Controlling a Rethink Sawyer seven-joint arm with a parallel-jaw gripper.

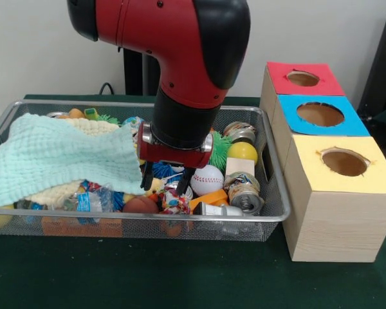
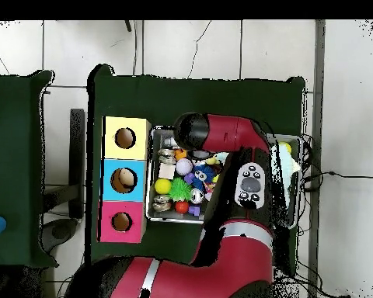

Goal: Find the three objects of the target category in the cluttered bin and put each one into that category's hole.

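One cloth, the mint-green cloth (image 1: 55,158), drapes over the left of the wire bin (image 1: 275,212). I see my gripper (image 1: 166,182) just beside its edge, fingers fully parted, empty. I would pinch a fold, then lift clear toward the yellow hole (image 1: 345,162).

Lab: robot arm (image 1: 180,58), sorting boxes (image 1: 328,161)

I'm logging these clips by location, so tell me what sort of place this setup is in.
Probably a robotics lab or test room, not a home. A red arm's gripper works over a wire mesh bin of jumbled toys and cans, beside three wooden sorting boxes with colour-topped holes, on a green-covered table over a tiled floor.
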